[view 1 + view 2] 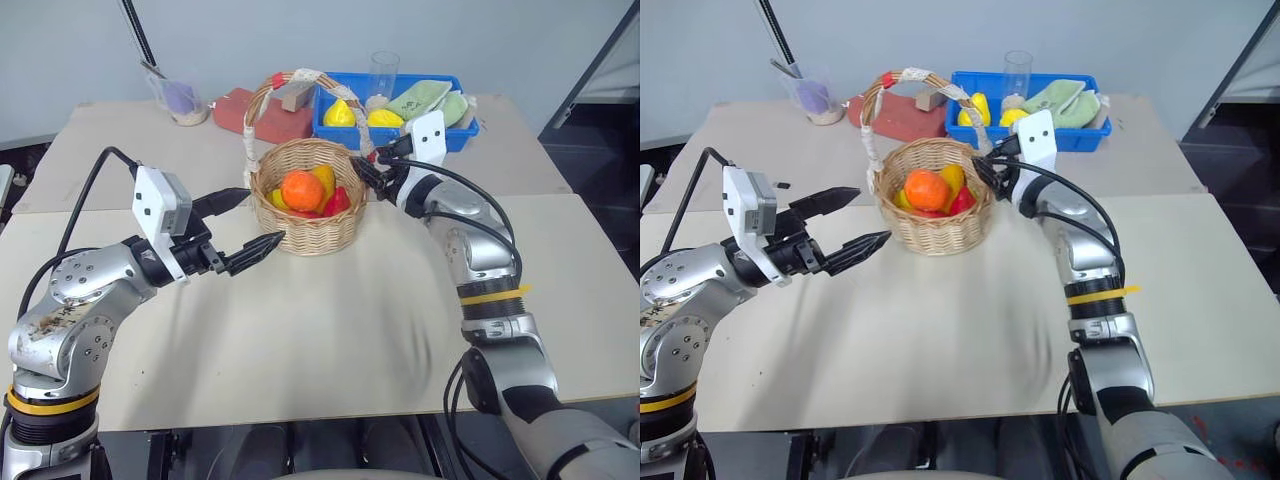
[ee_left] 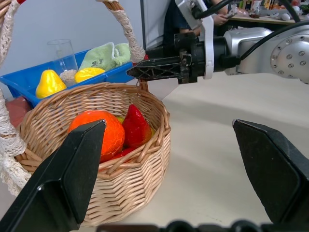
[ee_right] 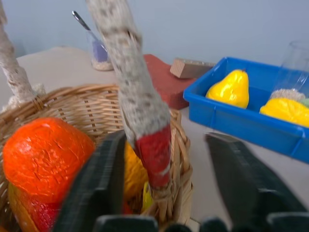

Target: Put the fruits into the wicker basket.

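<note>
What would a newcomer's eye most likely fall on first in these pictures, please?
Probably the wicker basket at the table's middle, with the round orange fruit and the pointed red fruit lying inside. Next, the right gripper at the base of the basket's handle, and the left gripper, jaws wide, just beside the basket.

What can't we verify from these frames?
- Right gripper: right wrist view is blurred; whether its fingers touch the wicker basket handle is unclear.
- Lower fruits: the orange fruit and basket wall cover them in the eye views.
- Clear cup contents: too small.
</note>
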`<state>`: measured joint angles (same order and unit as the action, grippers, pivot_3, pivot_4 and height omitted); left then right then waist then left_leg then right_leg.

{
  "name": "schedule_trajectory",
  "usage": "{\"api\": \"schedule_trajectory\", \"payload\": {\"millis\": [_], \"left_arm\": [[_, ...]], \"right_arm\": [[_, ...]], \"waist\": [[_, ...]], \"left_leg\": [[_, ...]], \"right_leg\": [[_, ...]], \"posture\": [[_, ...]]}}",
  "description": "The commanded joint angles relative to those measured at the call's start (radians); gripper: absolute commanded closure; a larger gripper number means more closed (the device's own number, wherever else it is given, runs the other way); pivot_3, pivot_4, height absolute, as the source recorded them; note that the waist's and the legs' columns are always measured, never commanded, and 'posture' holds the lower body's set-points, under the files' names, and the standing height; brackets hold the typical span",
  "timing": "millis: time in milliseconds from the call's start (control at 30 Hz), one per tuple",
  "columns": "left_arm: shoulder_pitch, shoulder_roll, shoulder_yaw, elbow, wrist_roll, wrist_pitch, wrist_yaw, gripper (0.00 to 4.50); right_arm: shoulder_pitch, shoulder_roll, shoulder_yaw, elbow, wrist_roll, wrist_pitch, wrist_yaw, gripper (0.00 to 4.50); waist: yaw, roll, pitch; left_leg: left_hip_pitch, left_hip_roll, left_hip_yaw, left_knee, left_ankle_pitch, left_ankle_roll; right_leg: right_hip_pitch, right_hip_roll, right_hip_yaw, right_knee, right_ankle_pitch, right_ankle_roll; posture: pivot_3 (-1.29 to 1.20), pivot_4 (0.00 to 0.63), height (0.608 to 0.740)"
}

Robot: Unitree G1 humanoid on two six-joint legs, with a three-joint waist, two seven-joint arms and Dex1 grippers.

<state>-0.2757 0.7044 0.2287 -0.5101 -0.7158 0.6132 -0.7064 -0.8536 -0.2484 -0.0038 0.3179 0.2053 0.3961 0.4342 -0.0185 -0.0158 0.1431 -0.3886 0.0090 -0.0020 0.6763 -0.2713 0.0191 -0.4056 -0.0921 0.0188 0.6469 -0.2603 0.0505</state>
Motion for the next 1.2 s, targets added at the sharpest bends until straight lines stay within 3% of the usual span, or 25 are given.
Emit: {"api": "schedule_trajectory", "payload": {"millis": [33, 133, 167, 367, 700, 900, 967, 1200], "left_arm": [[-0.012, 0.003, 0.008, -0.020, 0.002, -0.018, 0.005, 0.00], [-0.015, -0.001, 0.004, -0.019, 0.006, -0.020, 0.008, 0.00], [-0.016, -0.001, 0.002, -0.020, 0.007, -0.021, 0.008, 0.00], [-0.031, -0.009, -0.010, -0.021, 0.006, -0.023, 0.011, 0.00], [-0.087, -0.027, -0.040, -0.016, -0.018, -0.005, -0.005, 0.00], [-0.102, -0.028, -0.047, 0.010, -0.007, -0.013, -0.022, 0.00], [-0.103, -0.029, -0.047, 0.015, -0.004, -0.015, -0.025, 0.00], [-0.066, -0.014, -0.034, 0.025, 0.041, -0.026, -0.011, 0.00]], "right_arm": [[-0.045, 0.004, -0.005, -0.005, -0.007, -0.046, 0.010, 3.28], [-0.049, 0.005, -0.001, 0.004, -0.013, -0.069, 0.021, 4.33], [-0.049, 0.005, -0.002, 0.004, -0.016, -0.076, 0.024, 4.46], [-0.025, -0.038, -0.034, -0.035, -0.032, -0.141, 0.029, 4.46], [0.097, -0.285, -0.164, 0.032, -0.046, -0.271, 0.032, 4.46], [0.118, -0.298, -0.206, 0.053, -0.012, -0.225, 0.030, 4.46], [0.119, -0.297, -0.217, 0.043, 0.003, -0.215, 0.027, 3.44], [0.154, -0.337, -0.239, -0.058, 0.045, -0.123, 0.063, 1.09]], "waist": [[0.000, 0.000, 0.000], [0.000, 0.000, 0.000], [0.000, 0.000, 0.000], [0.003, 0.000, 0.000], [0.006, 0.000, 0.000], [-0.016, 0.000, 0.000], [-0.018, 0.000, 0.000], [-0.008, 0.000, 0.000]], "left_leg": [[0.000, 0.000, 0.000, 0.000, 0.000, 0.000], [0.000, 0.000, 0.000, 0.000, 0.000, 0.000], [0.000, 0.000, 0.000, 0.000, 0.000, 0.000], [-0.001, 0.000, 0.000, 0.000, 0.000, 0.000], [-0.002, -0.002, 0.000, 0.000, 0.000, 0.000], [0.000, 0.003, 0.003, 0.000, 0.000, 0.001], [0.000, 0.003, 0.003, -0.001, 0.000, 0.001], [-0.001, 0.003, 0.003, 0.000, -0.001, 0.001]], "right_leg": [[0.000, 0.000, 0.000, 0.000, 0.000, 0.000], [0.000, 0.000, 0.000, 0.000, 0.000, 0.000], [0.000, 0.000, 0.000, 0.000, 0.000, 0.000], [0.000, 0.000, 0.000, 0.000, 0.000, 0.000], [0.001, -0.002, 0.000, -0.002, 0.000, 0.000], [0.001, 0.003, 0.004, -0.003, 0.000, 0.000], [0.000, 0.003, 0.004, -0.003, 0.000, 0.000], [0.001, 0.001, 0.004, -0.004, 0.000, 0.000]], "posture": [[0.00, 0.150, 0.740], [0.00, 0.150, 0.740], [0.00, 0.150, 0.740], [0.00, 0.150, 0.740], [0.00, 0.150, 0.740], [0.00, 0.150, 0.740], [0.00, 0.150, 0.740], [0.00, 0.150, 0.740]]}}
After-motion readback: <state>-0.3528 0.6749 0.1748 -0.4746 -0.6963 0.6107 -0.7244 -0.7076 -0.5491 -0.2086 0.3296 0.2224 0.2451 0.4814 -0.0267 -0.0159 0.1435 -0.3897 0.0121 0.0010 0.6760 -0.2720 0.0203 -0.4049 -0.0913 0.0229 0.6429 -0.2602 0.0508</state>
